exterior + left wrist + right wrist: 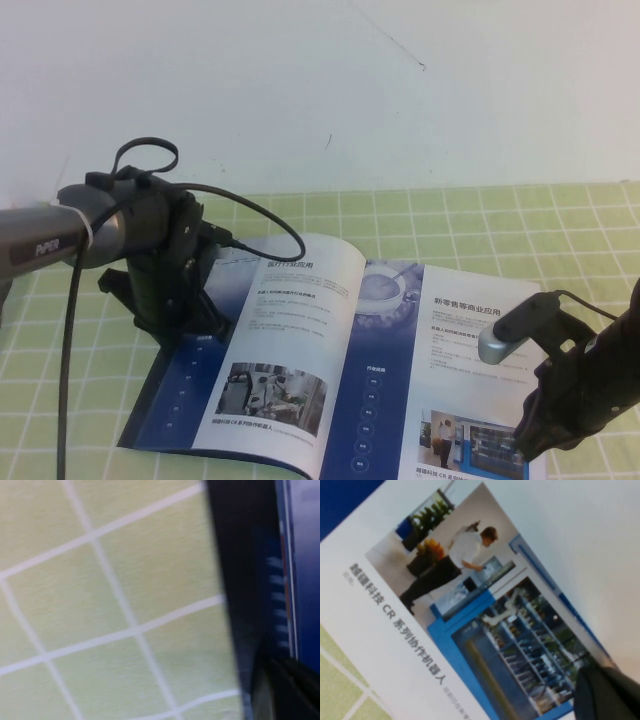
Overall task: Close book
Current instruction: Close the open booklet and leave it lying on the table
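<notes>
Left claw at left edge of open book, right claw over its lower-right page; cannot tell either's grip.

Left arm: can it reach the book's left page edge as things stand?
Probably yes: the left gripper sits at the book's left edge beside the raised left page, nothing between them. The right gripper is over the right page's near corner, out of the way.

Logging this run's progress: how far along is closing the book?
Nothing is finished: the book lies open on the checked cloth. In hand: the left gripper sits at its left edge, where the left page arches up; the right gripper hovers over the right page. Left: folding it shut.
</notes>
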Robot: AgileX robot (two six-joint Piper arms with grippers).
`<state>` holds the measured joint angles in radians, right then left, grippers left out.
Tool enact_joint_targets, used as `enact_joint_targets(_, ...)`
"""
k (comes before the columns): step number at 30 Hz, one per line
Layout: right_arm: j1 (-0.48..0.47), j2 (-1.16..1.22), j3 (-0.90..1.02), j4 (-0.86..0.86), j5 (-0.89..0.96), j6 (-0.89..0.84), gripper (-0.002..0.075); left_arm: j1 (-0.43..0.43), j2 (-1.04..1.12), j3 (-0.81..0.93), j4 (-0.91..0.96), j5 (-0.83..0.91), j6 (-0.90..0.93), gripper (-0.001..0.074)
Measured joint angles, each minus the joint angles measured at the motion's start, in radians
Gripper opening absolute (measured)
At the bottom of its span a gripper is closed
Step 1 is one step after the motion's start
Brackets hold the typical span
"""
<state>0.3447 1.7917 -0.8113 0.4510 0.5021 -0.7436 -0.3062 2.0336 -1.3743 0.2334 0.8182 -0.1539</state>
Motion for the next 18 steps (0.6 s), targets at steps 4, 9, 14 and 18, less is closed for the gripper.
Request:
enact_joint_targets(4, 0.000, 0.000, 0.000, 0.000, -0.002, 0.000, -0.0003, 0.015, 0.002, 0.000, 0.012, 0.000, -0.027, -0.0004)
enact_joint_targets(9, 0.000, 0.000, 0.000, 0.000, -0.002, 0.000, -0.0003, 0.019, 0.002, 0.000, 0.008, -0.008, -0.029, -0.0004)
enact_joint_targets(14, 0.000, 0.000, 0.000, 0.000, -0.002, 0.000, -0.0003, 0.019, 0.004, 0.000, 0.062, -0.025, -0.050, -0.0004)
enact_joint_targets(18, 0.000, 0.000, 0.000, 0.002, -0.002, 0.000, -0.0003, 0.019, 0.006, 0.000, 0.087, -0.029, -0.070, -0.0004)
